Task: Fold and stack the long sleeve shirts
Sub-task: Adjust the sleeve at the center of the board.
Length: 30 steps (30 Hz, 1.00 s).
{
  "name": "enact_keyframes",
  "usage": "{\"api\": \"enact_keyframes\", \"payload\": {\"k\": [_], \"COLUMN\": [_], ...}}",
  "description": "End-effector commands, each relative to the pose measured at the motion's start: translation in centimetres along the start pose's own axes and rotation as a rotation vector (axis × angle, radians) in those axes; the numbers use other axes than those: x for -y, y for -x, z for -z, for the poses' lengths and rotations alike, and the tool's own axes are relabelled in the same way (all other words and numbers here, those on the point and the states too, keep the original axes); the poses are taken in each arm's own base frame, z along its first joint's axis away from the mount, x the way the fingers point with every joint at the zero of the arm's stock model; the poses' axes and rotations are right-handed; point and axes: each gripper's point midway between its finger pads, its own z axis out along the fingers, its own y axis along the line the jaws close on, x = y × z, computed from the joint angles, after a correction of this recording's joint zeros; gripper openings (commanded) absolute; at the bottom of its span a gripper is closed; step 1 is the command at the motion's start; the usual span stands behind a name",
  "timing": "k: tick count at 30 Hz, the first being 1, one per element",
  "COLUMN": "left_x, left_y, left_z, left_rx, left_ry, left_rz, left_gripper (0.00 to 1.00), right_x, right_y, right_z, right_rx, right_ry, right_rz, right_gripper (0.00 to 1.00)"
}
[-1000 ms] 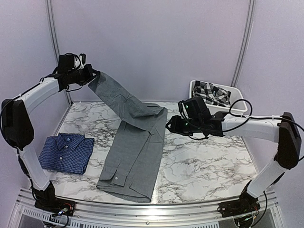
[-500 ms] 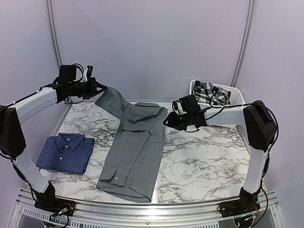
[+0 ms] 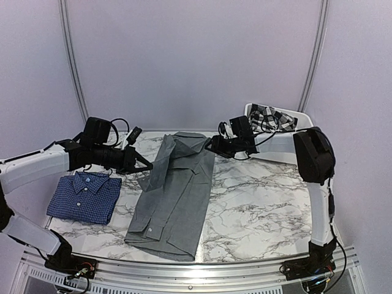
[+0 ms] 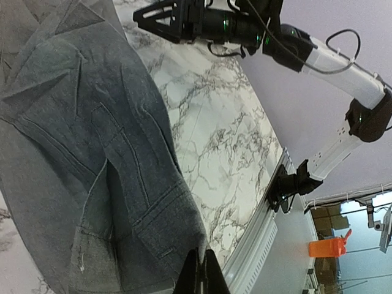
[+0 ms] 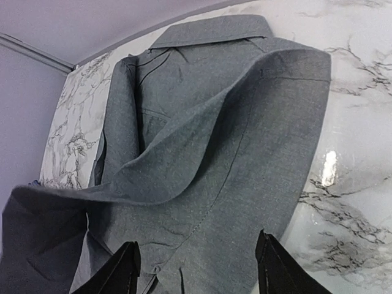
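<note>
- Two long sleeve shirts lie on the table point(image 3: 263, 202), and only one looks finished.
- One, the blue checked shirt point(image 3: 84, 196), sits near the left edge toward the near corner. It is folded into a compact rectangle with its collar on top.
- The grey shirt point(image 3: 177, 202) lies lengthwise down the middle of the table, collar toward the far edge and hem toward the near edge. Its body is flat, with its sides folded inward.
- Its sleeve point(image 3: 160, 160) is raised off the body and drawn across toward the left edge.
- The left pincer point(image 3: 142, 166) is pinched narrow on the end of that sleeve, holding it well above the shirt's left side.
- The right pincer point(image 3: 211, 146) stands wide and holds nothing, poised at the shirt's shoulder by the far edge.
- Progress seems roughly half. The sleeve has yet to be laid down, the grey body folded small, and the result stacked with the blue one.
- A white basket point(image 3: 306, 131) at the far right corner holds a plaid cloth point(image 3: 272, 119). Whether that is another shirt cannot be told.
</note>
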Motion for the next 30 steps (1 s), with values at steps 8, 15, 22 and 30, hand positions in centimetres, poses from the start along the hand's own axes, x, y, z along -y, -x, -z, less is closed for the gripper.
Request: {"api": "enact_keyframes", "payload": {"k": [8,15,22,30], "left_x": [1.3,1.5,1.3,2.3], "left_y": [-6.6,-5.0,-1.8,4.2], "left_z": [-1.9,-1.4,-0.3,3.5], "left_rx": [-0.214,-0.152,-0.039,0.161], "left_ry": [-0.042,0.003,0.09,0.158], "left_rz": [0.021,-0.001,-0.009,-0.067], "left_gripper": [0.0,0.0,0.0,0.0], "right_x": [-1.6,-1.7,-2.1,-2.2], "right_y": [1.7,1.9,2.1,1.9], "right_z": [-3.3,-4.7,-5.4,-5.5], "right_rx": [0.018,0.033,0.042,0.036], "right_ry": [0.131,0.176,0.22,0.233], "right_rz": [-0.02,-0.03,-0.028,-0.041], "right_gripper": [0.6,0.54,0.48,0.47]}}
